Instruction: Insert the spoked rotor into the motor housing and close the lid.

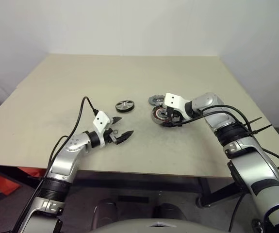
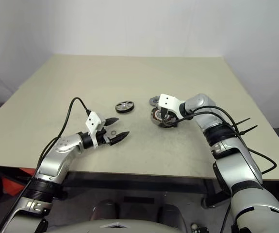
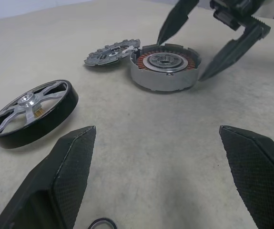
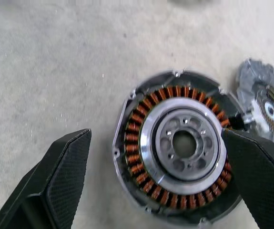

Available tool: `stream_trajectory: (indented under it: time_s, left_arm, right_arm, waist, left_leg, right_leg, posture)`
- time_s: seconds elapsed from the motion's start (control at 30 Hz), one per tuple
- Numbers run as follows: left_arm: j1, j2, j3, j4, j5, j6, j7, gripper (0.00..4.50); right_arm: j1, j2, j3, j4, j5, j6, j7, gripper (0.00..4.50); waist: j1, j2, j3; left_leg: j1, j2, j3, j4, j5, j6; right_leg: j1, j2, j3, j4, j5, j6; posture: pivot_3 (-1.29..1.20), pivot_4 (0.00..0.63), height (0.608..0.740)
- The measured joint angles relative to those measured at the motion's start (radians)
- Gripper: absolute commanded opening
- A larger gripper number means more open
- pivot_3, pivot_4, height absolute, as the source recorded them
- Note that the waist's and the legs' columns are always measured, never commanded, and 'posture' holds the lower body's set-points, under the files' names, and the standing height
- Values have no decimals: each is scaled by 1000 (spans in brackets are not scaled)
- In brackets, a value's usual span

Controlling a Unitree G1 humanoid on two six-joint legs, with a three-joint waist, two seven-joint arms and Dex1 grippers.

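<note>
The motor housing [image 4: 182,152] lies open side up right of the table's centre, showing copper windings around a pale hub. My right gripper [image 1: 166,115] is open and points down over it, with a finger [image 3: 232,47] off each side of the rim and nothing held. The lid [image 1: 155,100], a grey notched disc, leans against the housing's far side. The spoked rotor [image 1: 124,105] lies flat to the left of the housing, on its own. My left gripper [image 2: 121,127] hovers open and empty nearer the front edge, pointing toward the rotor and housing.
A small dark ring [image 3: 101,224] lies on the beige table [image 1: 81,82] just under my left gripper. Cables run along both forearms. A pale wall stands behind the table's far edge.
</note>
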Motion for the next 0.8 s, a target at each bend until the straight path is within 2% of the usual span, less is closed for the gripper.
stream_trajectory:
  time_s: [0.57, 0.67, 0.8]
  left_arm:
    - [15, -4, 0, -21, 1, 0, 22, 4345]
    - [15, -4, 0, -21, 1, 0, 22, 4500]
    - [14, -3, 0, -20, 2, 0, 23, 4500]
  right_arm:
    - [5, 7, 32, 39, -32, -23, 50, 4500]
    - [-13, 27, 31, 89, -31, -26, 49, 3870]
    - [-51, 41, 28, 170, -34, -47, 31, 2571]
  waist:
    - [0, 0, 0]
    - [-1, 0, 0]
    - [2, 0, 0]
  left_leg:
    - [-2, 0, 0, 0, 0, 0]
    - [1, 0, 0, 0, 0, 0]
    - [4, 0, 0, 0, 0, 0]
  right_leg:
    - [-2, 0, 0, 0, 0, 0]
    - [1, 0, 0, 0, 0, 0]
    - [4, 0, 0, 0, 0, 0]
  posture:
    - [0, 0, 740]
    - [0, 0, 740]
    - [0, 0, 740]
